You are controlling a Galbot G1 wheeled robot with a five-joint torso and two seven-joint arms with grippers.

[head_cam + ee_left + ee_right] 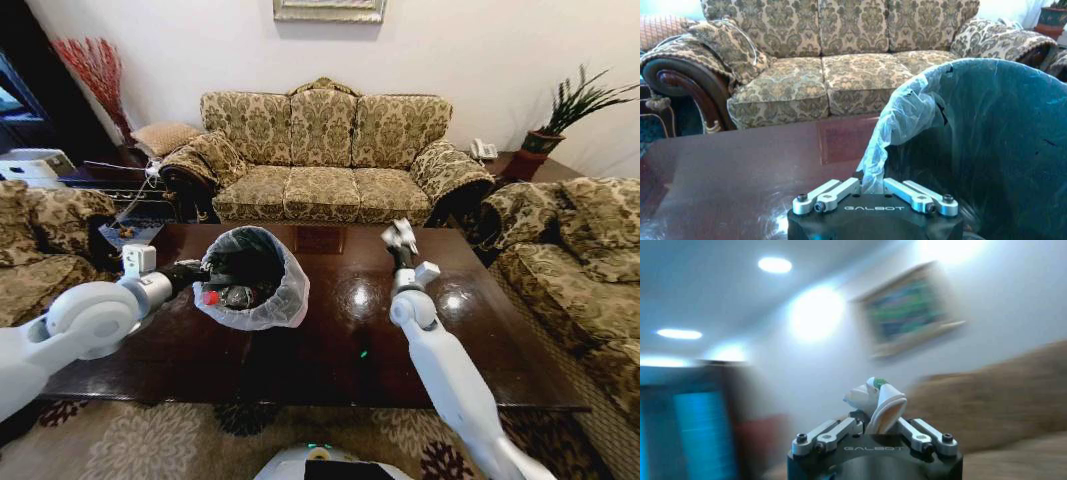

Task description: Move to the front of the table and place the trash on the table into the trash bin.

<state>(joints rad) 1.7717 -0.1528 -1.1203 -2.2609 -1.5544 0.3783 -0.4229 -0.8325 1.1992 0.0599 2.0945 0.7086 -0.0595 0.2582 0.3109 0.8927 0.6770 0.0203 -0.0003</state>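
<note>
Both pincers grip: left [205, 272] tilts trash bin [262, 300] leftward; right [399, 234] upholds white wad [877, 399].

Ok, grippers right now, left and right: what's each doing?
Left gripper: closed on the trash bin liner's rim, bin tilted.
Right gripper: closed, white wad held, raised over the table.

Right wrist view was motion-blurred; framed wall picture [913, 310] unreadable. Round black trash bin with whitish plastic liner [987, 150] was cut off by the left wrist frame's edge. Items inside the bin [235, 292] included a plastic bottle with a red cap. Glossy dark brown wooden table [340, 340] partly hidden by arms.
</note>
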